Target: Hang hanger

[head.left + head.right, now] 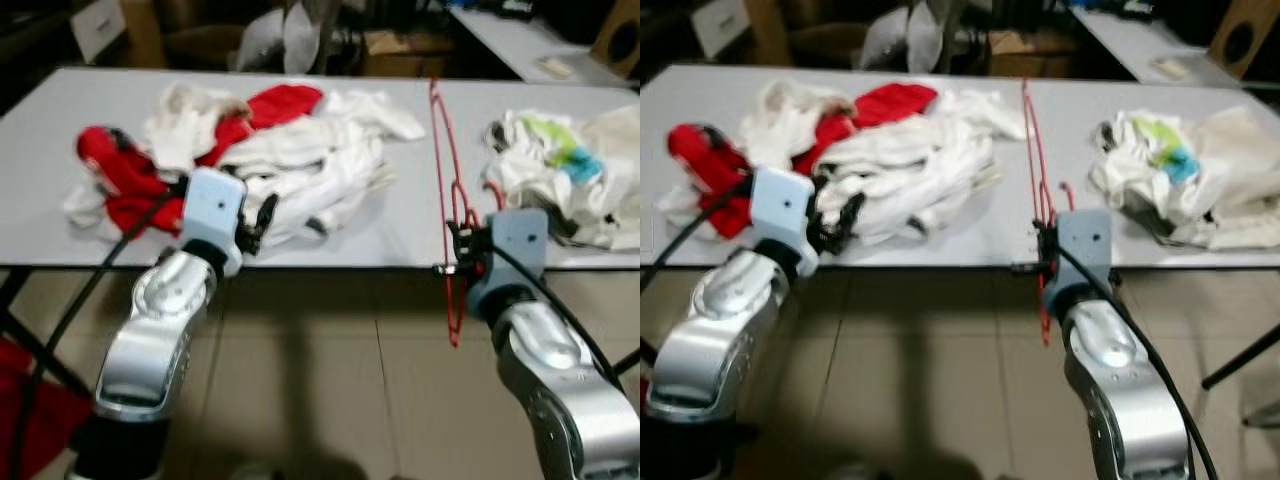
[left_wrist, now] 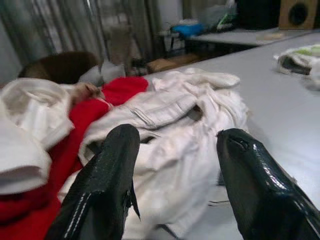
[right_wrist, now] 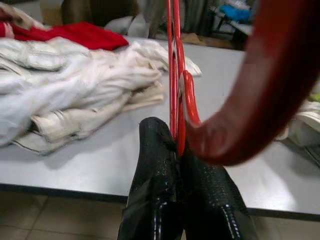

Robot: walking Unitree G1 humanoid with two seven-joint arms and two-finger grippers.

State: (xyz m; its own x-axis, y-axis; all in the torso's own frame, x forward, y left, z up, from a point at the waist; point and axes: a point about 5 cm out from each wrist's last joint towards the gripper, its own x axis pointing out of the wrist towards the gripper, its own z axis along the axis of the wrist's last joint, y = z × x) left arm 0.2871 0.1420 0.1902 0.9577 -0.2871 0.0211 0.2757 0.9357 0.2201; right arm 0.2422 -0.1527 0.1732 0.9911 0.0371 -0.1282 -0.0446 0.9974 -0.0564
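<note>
Two pincers up at the front edge of the desk (image 1: 400,230) right now. My right pincer (image 1: 462,243) is clamped tight on the red hanger (image 1: 446,170), fingers pressed together around the wire near its hook. The hanger stands more or less on edge: one long part runs away from me across the desk top, and the lower part hangs down past the front edge over the tiled floor (image 1: 330,380). In the right wrist view the red wire (image 3: 176,85) rises straight up from between my black fingers (image 3: 155,165), with a fat blurry red curve of it very close to the lens.

My left pincer (image 1: 262,222) is spread apart, holding nothing, sitting just at the near side of the big heap of white clothes (image 1: 310,160). Red garments (image 1: 125,175) are mixed into that heap, one on the far left and one toward the back. The left wrist view looks between my two open fingers (image 2: 110,170) straight at the white fabric.

Another smaller bundle of pale clothes (image 1: 560,175), with a bit of green and blue in it, lies on the desk to the right of the hanger, just beside it.
</note>
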